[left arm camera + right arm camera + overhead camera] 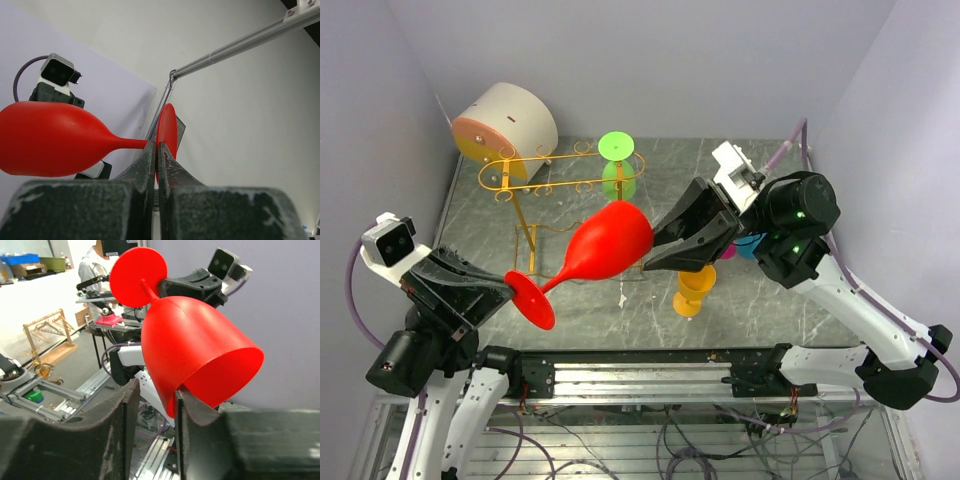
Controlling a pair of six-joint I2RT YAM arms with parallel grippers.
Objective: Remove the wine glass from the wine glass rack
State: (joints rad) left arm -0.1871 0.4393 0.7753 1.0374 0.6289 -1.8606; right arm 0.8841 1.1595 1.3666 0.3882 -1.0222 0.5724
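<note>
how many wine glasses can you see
3: red glass in the left gripper, green glass on the rack, yellow glass on the table. More may hide behind the right arm.

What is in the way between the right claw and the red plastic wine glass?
Nothing visible. The right gripper already straddles the rim of the red plastic wine glass; the left gripper pinches its foot.
</note>
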